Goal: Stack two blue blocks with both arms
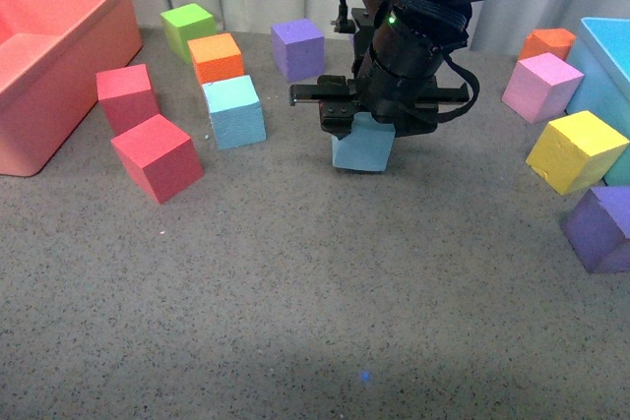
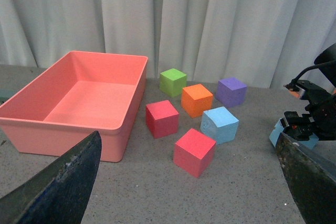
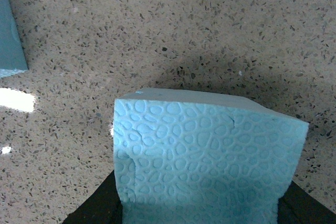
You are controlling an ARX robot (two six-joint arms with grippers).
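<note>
My right gripper (image 1: 366, 125) is shut on a sky-blue block (image 1: 362, 147) at the table's middle; the block's bottom is at or just above the grey surface. In the right wrist view that block (image 3: 205, 161) fills the lower frame between the black fingers. The second blue block (image 1: 234, 111) rests on the table to the left, beside the orange and red cubes; it also shows in the left wrist view (image 2: 219, 124). My left gripper (image 2: 191, 182) is open and empty, well back from the cubes, its fingers (image 2: 58, 187) at the frame's lower corners. The left arm is not in the front view.
A pink bin (image 1: 59, 56) stands far left. Two red cubes (image 1: 157, 156), an orange (image 1: 216, 56), a green (image 1: 187, 29) and a purple cube (image 1: 297, 48) surround the resting blue block. On the right are pink (image 1: 541, 86), yellow (image 1: 576, 150), purple (image 1: 600, 228) and orange cubes and a teal bin (image 1: 610, 66).
</note>
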